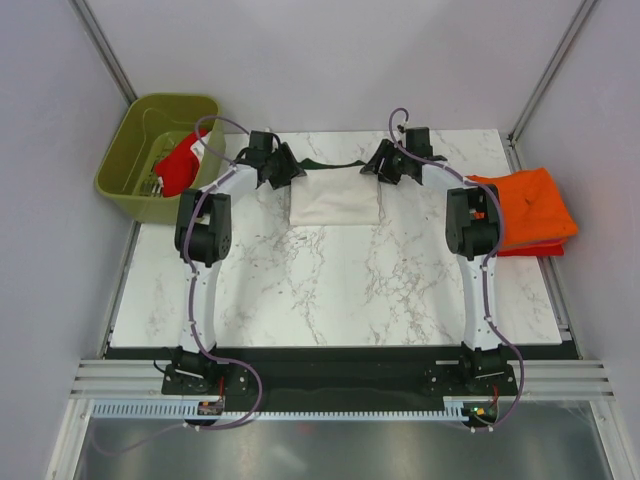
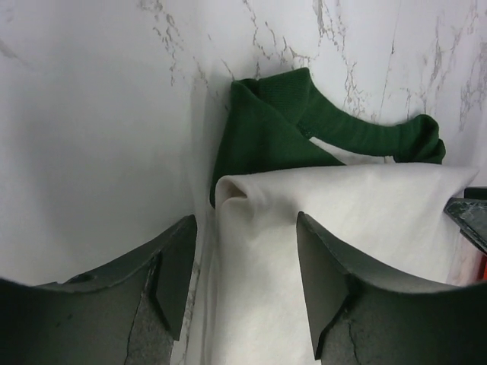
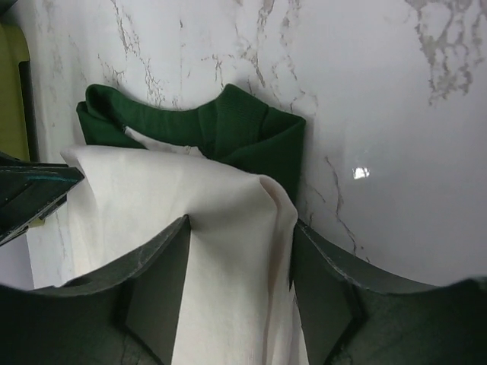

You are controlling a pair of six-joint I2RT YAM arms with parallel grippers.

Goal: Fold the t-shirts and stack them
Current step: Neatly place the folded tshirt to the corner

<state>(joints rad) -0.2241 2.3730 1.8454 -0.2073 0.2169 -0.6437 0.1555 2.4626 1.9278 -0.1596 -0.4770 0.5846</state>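
Observation:
A cream t-shirt (image 1: 335, 203) lies folded at the back middle of the marble table (image 1: 330, 290), its dark green sleeves and collar (image 1: 335, 164) poking out behind. My left gripper (image 1: 284, 174) stands at its back left corner and my right gripper (image 1: 381, 165) at its back right corner. In the left wrist view the left gripper (image 2: 245, 220) is open, the cream corner (image 2: 251, 198) between the fingers and clear of the left one. In the right wrist view the right gripper (image 3: 241, 222) is open astride the cream fold (image 3: 251, 205), green cloth (image 3: 228, 125) beyond.
An orange t-shirt (image 1: 530, 203) lies folded on a red one (image 1: 530, 250) at the table's right edge. An olive-green bin (image 1: 150, 150) on the back left corner holds a red t-shirt (image 1: 180, 165). Walls close in the back and both sides.

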